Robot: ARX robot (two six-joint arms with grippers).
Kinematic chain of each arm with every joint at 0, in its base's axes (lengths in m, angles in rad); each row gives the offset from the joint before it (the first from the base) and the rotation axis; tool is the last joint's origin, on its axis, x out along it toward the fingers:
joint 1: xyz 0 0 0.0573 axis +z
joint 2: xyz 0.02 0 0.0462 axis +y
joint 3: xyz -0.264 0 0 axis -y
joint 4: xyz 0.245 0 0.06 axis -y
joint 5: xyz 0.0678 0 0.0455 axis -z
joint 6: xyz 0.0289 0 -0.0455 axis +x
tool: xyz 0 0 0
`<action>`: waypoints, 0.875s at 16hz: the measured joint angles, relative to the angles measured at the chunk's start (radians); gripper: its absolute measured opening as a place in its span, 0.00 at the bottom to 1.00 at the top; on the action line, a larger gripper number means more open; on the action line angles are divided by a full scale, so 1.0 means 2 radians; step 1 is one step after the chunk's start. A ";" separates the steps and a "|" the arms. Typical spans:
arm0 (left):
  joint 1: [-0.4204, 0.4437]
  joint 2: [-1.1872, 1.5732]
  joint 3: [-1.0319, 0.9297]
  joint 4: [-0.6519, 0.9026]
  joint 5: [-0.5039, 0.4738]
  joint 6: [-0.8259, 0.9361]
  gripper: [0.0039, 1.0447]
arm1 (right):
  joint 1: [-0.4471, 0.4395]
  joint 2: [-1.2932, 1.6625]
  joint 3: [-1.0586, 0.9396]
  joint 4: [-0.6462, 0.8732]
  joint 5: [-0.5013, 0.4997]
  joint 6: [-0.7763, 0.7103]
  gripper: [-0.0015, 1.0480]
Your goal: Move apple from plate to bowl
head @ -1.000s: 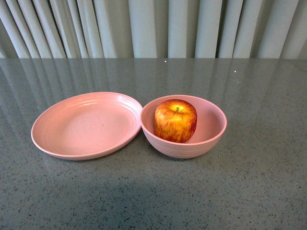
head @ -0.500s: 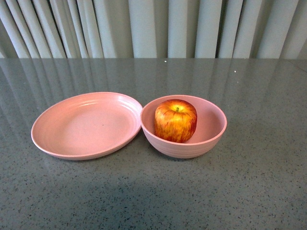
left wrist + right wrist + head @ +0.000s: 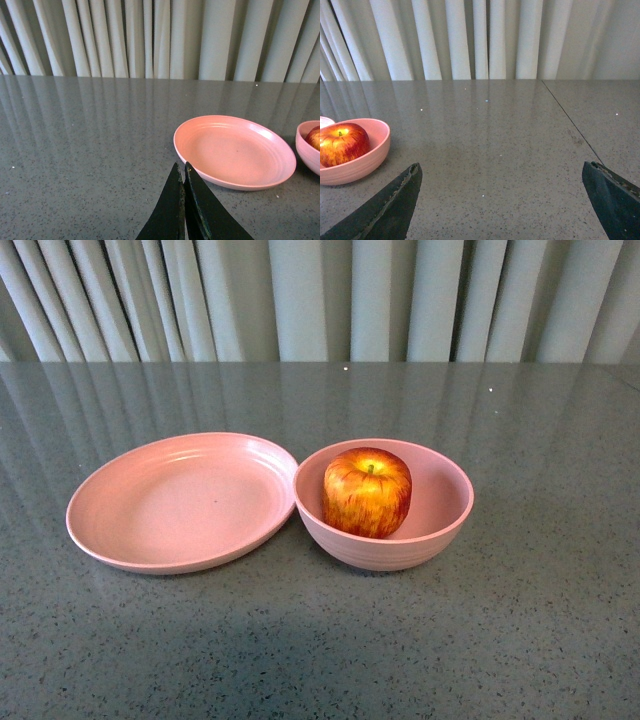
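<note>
You saw a grey speckled table (image 3: 500, 640) and pale pleated curtains (image 3: 320, 300) hanging behind its far edge.

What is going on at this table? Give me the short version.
Nothing is being handled right now. The apple sits inside the bowl, and the plate beside it holds nothing. Neither arm shows in the front view. From the wrist cameras, the left hand is shut and holds nothing, near the plate, while the right hand is wide open off to the side of the bowl.
</note>
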 joint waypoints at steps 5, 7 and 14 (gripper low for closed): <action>0.000 0.000 0.000 0.000 0.000 0.000 0.26 | 0.000 0.000 0.000 0.000 0.000 0.000 0.94; 0.000 0.000 0.000 0.000 0.000 0.000 0.50 | 0.000 0.000 0.000 0.000 0.000 0.000 0.94; 0.000 0.000 0.000 0.000 0.000 0.001 0.93 | 0.000 0.000 0.000 0.000 0.000 0.000 0.94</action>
